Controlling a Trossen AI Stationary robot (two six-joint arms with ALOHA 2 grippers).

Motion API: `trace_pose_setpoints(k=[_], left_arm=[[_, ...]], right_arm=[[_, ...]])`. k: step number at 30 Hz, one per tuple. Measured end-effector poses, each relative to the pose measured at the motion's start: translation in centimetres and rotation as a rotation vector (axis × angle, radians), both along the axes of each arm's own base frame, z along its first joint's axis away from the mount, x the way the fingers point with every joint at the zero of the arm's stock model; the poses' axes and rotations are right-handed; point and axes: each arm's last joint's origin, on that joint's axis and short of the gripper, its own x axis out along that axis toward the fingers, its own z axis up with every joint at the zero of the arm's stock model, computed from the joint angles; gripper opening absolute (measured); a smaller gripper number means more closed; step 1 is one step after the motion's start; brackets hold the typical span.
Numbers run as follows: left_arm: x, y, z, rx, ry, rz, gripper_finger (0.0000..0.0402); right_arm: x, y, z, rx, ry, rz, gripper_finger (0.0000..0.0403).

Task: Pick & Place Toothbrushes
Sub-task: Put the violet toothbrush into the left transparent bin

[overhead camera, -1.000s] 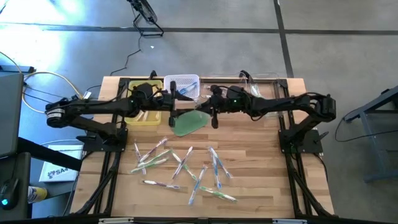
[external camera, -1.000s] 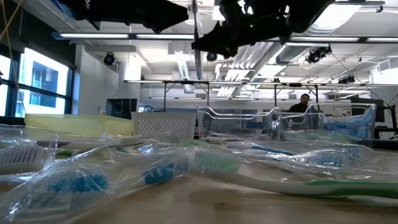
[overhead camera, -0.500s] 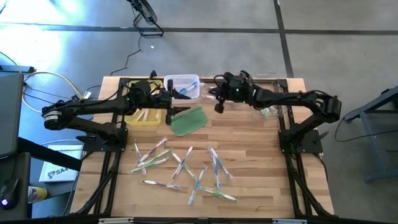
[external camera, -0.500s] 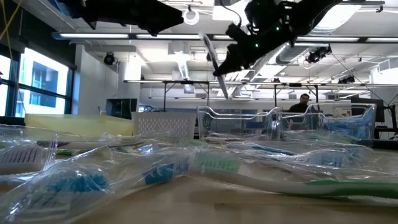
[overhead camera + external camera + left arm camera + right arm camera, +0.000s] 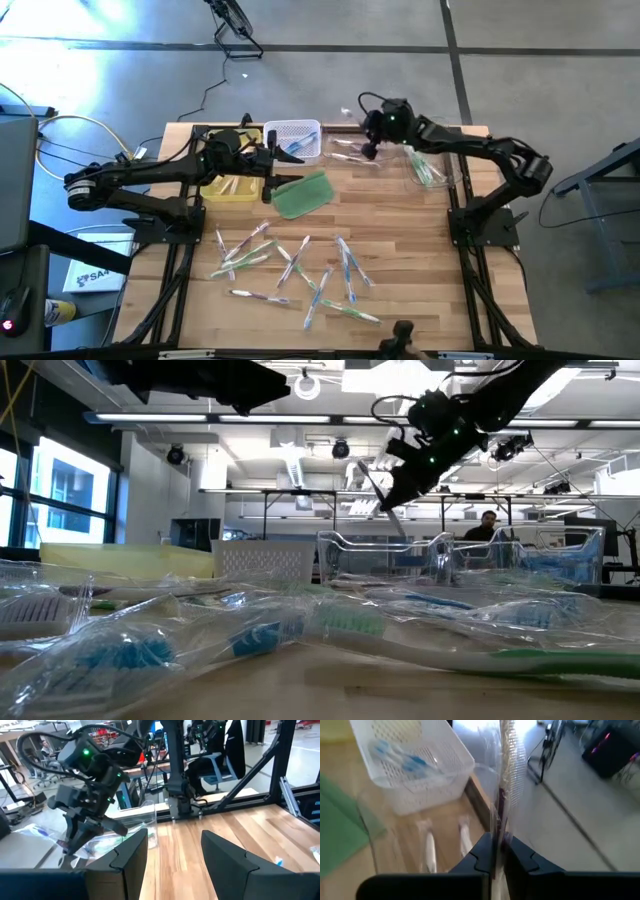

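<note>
While the left end effector (image 5: pixel 268 172) gapes, the right end effector (image 5: pixel 495 851) pinches a wrapped toothbrush (image 5: pixel 506 765).

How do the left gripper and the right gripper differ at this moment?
The left gripper is open and holds nothing; the right gripper is shut on a wrapped toothbrush. The left gripper sits by the green pad; the right gripper is at the table's far edge, over the clear bin. Both have dark fingers.
</note>
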Motion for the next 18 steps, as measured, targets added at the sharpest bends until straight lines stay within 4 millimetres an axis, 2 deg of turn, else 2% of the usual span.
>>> trace_pose_setpoints(k=[10,15,18], left_arm=[[0.0,0.0,-0.2,0.012,0.016,0.012,0.0182],[0.0,0.0,-0.2,0.013,0.015,0.013,0.0182],[0.0,0.0,-0.2,0.011,0.015,0.013,0.0182]], right_arm=[[-1.4,-0.8,-0.9,0.095,0.056,0.028,0.0016],[-0.7,-0.9,-2.4,0.111,0.105,0.054,0.0016],[0.2,-0.9,-3.4,0.12,0.193,0.062,0.0016]])
